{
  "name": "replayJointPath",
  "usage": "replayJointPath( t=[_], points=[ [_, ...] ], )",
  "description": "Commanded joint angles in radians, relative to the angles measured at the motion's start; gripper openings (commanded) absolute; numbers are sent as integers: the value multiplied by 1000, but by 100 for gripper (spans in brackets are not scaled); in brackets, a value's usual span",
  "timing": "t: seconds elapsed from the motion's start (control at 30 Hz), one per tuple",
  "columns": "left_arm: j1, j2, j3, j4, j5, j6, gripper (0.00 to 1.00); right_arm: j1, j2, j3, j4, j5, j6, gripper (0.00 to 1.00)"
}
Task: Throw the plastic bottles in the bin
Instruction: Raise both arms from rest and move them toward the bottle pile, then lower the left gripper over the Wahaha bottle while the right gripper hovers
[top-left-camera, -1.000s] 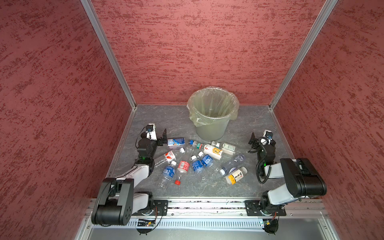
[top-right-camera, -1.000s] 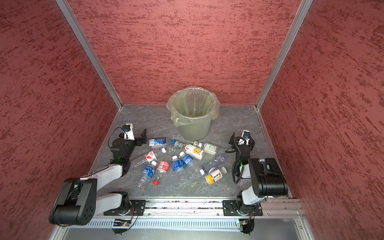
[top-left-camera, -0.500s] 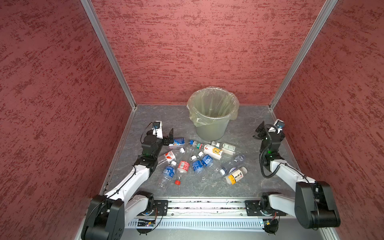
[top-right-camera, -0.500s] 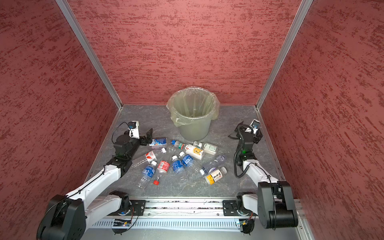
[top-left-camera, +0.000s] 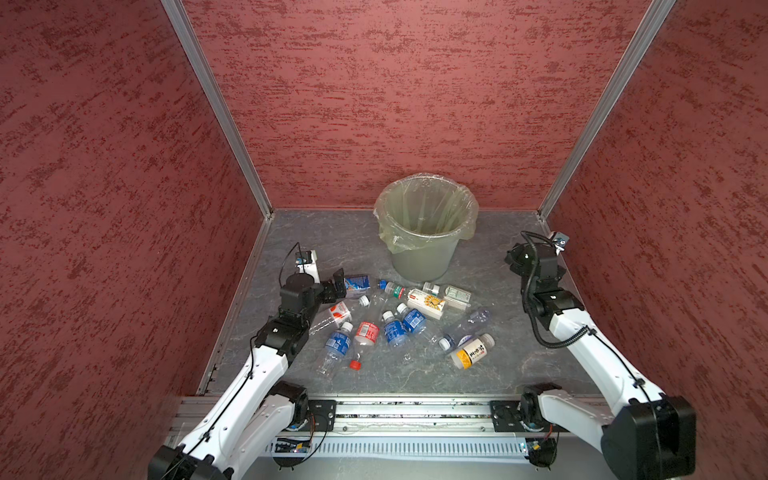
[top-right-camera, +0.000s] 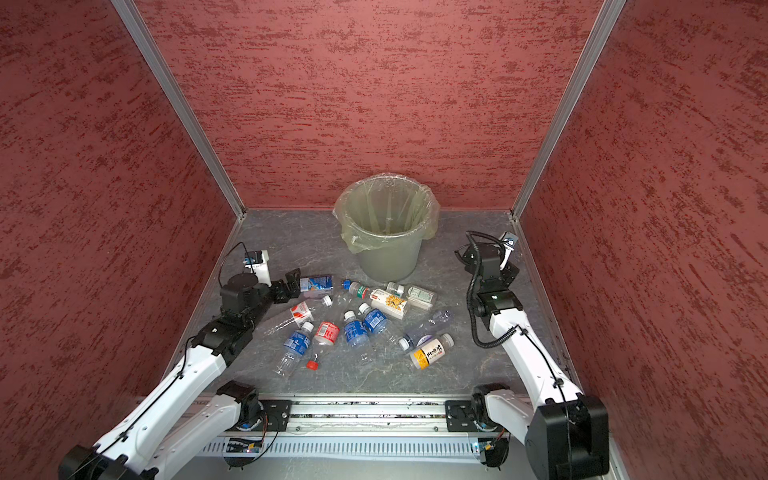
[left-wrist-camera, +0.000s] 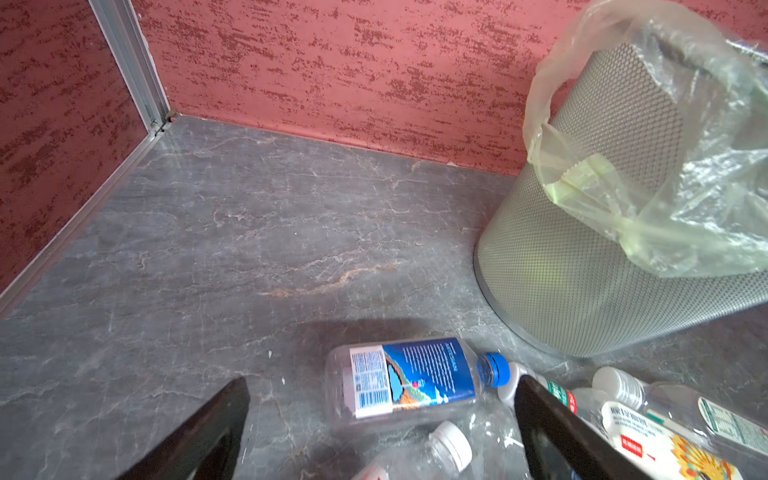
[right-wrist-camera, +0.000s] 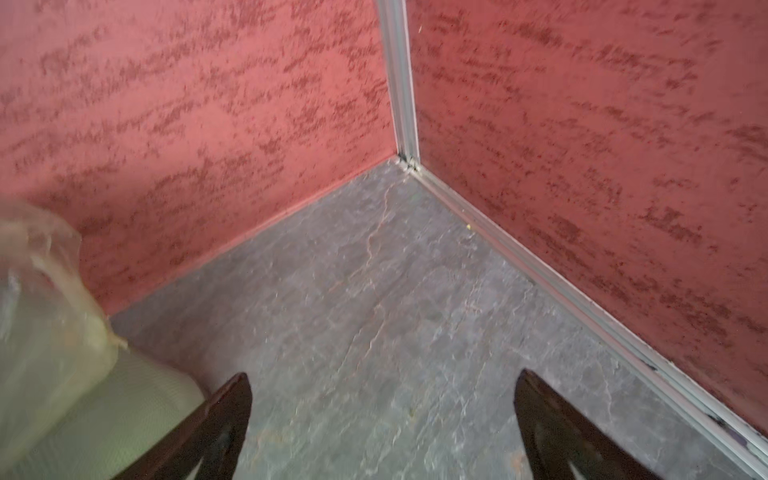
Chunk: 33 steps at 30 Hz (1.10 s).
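Grey marbled floor (top-left-camera: 353, 245) under red textured walls (top-left-camera: 415, 104).

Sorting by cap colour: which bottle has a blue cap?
The blue-labelled bottle lying just ahead of the left claw; the other blue-labelled bottles have white caps.

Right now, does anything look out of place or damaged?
Only the liner: it sags lower and bunches down one side of the bin. The bottles lie scattered on their sides in front of it, with none visible inside and nothing visibly spilled.
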<state>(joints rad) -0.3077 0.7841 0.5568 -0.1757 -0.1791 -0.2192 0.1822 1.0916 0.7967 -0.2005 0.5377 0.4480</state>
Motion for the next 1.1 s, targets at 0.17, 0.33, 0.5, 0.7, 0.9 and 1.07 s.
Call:
replayJointPath(
  t=[0.17,0.33,0.5,0.7,0.9,1.07],
  points=[
    [-107,-45,-24,-174,-115,-41,100,117,-80,5,-170,-78,-10,99],
    [-145,-56,-62,-161,-155,-22,99,150,-108,2,-204,-113,-8,99],
    [-176,-37,-60,-146,-152,16,99,166,-119,2,-230,-135,-14,99],
    [-189,56,-20,-156,-119,91,99,176,-107,7,-253,-139,-3,99],
    [-194,180,39,-178,-180,133,99,180,-114,12,-256,-146,-2,99],
    [-192,295,110,-237,-207,139,100,181,-98,25,-255,-147,-10,99]
  ],
)
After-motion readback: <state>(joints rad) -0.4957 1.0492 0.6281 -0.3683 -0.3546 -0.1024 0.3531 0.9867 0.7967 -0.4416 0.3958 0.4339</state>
